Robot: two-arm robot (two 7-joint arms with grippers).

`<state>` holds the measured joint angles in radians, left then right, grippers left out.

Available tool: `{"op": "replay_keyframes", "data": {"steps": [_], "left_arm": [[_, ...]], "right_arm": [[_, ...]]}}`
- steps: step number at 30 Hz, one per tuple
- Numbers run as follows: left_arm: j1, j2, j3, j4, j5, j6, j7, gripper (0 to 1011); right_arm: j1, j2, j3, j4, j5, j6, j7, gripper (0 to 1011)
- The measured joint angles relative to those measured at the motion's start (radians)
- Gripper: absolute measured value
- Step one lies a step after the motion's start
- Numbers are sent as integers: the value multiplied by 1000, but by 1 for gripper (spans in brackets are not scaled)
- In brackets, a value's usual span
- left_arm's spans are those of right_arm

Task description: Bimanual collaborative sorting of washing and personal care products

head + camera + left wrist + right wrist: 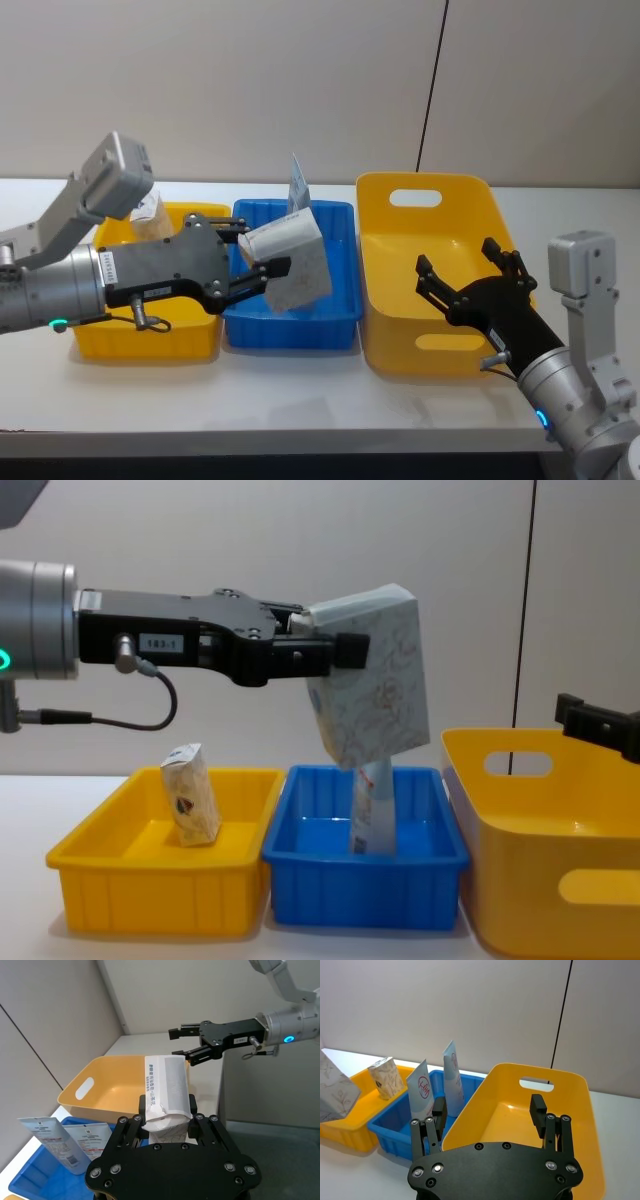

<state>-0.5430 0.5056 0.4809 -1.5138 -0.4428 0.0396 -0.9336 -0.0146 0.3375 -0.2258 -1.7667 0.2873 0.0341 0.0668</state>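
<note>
Aloft | left claw (262, 250) clamps marbled pack (300, 265) over blue bin (290, 328) | right claw (458, 257) spread above large yellow bin (400, 352)

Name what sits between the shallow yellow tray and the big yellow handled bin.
The blue plastic bin, holding upright white-and-blue tubes; the head and chest views show it.

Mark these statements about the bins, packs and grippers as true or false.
1. The left gripper is shut on the marbled soft pack. True.
2. That pack rests inside the blue bin. False: it is held in the air above it.
3. The right gripper is shut. False: it is open and empty, over the large yellow bin.
4. The small cream packet stands in the small yellow bin. True.
</note>
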Motion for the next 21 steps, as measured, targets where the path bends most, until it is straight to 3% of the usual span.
{"op": "replay_keyframes", "data": {"steps": [15, 21], "left_arm": [[-25, 26, 13, 29, -22, -21, -62, 365], [-31, 30, 16, 35, -26, -26, -73, 365]], "right_arm": [[0, 0, 2, 0, 1, 0, 3, 1000], [3, 8, 10, 0, 24, 0, 38, 1000]]}}
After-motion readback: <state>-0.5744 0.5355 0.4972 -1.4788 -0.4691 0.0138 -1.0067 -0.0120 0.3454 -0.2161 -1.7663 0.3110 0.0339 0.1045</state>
